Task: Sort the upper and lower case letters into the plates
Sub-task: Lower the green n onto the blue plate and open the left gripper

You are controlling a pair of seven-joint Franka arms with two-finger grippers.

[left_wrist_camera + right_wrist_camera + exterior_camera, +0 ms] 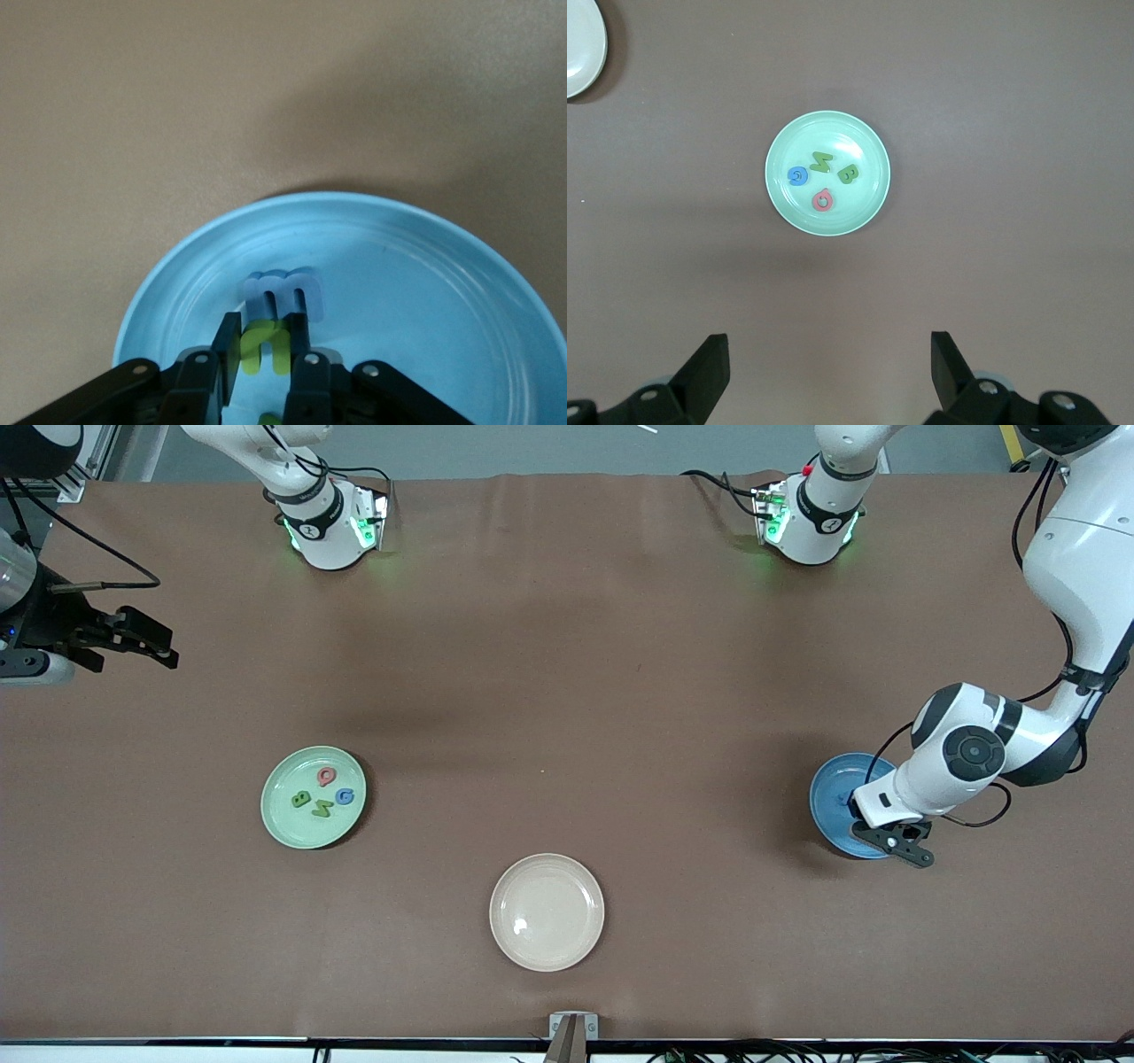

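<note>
Blue plate (831,795) sits toward the left arm's end of the table, and your left gripper (264,354) is down inside it, fingers clamped on a small yellow-green letter (263,343). Just beside that piece, a pale blue letter m (285,294) lies flat on the plate floor.

Now look toward the right arm's end: the pale green plate (282,824) holds four letters close together. You've got a red Q (327,777), a blue G (345,796), a green B (301,800) and a green zigzag letter (322,808) that could be an N or a Z; you can't tell which.

Your right gripper (830,367) waits high over bare table, fingers spread wide, holding nothing. A cream plate (547,911), nearest the front camera, lies between the two.
</note>
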